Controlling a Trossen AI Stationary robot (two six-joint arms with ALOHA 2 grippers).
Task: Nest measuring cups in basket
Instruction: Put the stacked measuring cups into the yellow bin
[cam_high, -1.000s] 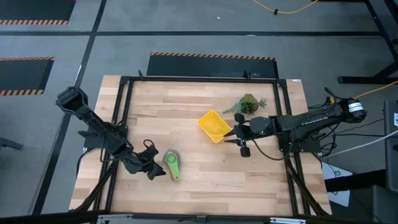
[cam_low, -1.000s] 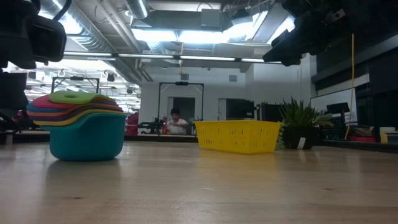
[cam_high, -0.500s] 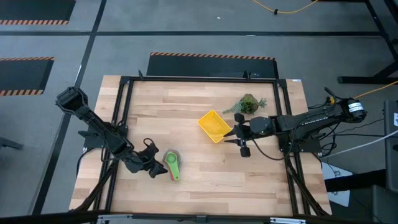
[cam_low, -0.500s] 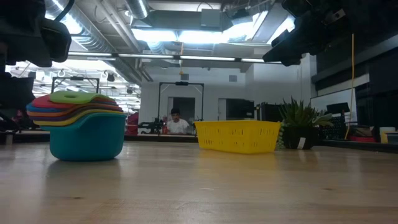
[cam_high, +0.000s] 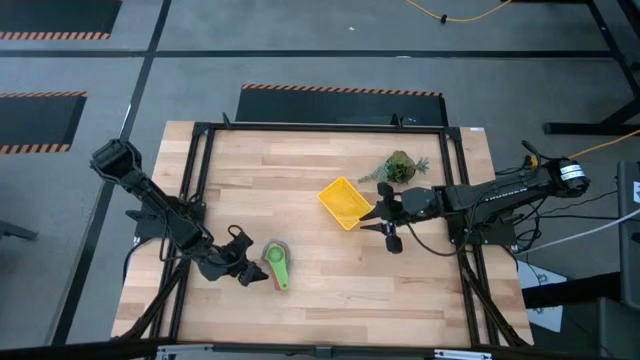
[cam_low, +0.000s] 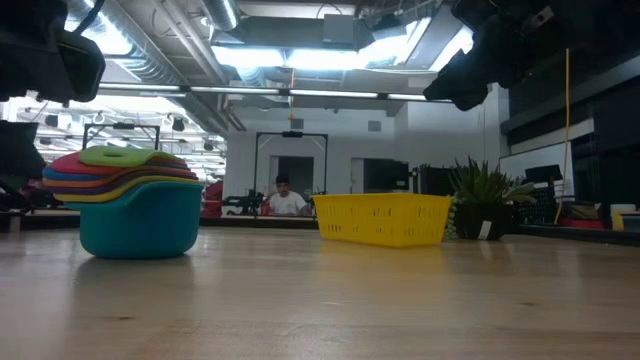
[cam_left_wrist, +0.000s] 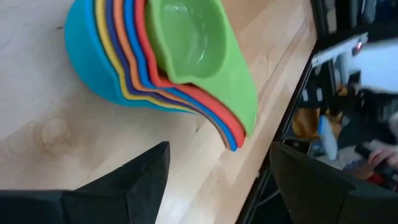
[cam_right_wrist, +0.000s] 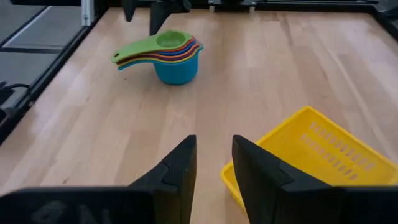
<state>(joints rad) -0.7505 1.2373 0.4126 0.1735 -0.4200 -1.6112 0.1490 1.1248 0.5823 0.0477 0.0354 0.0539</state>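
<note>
The measuring cups (cam_high: 277, 265) stand nested in one stack, the light blue cup's base on the table and the green cup on top (cam_left_wrist: 186, 43), with the handles fanned toward the near edge. They also show in the low view (cam_low: 125, 205) and the right wrist view (cam_right_wrist: 168, 53). My left gripper (cam_high: 240, 266) (cam_left_wrist: 219, 149) is open just left of the stack and touches nothing. The yellow basket (cam_high: 345, 202) (cam_low: 382, 218) (cam_right_wrist: 311, 149) sits flat mid-table. My right gripper (cam_high: 385, 222) (cam_right_wrist: 214, 142) hovers at the basket's right, its fingers narrowly open.
A small potted plant (cam_high: 400, 167) (cam_low: 482, 200) stands beyond the basket toward the far right. A black frame borders the table (cam_high: 300, 130). Bare wood lies between the stack and the basket. A person sits far off in the room (cam_low: 285, 195).
My left gripper has stayed in place beside the cup stack. The stack and the basket have stayed where they were.
</note>
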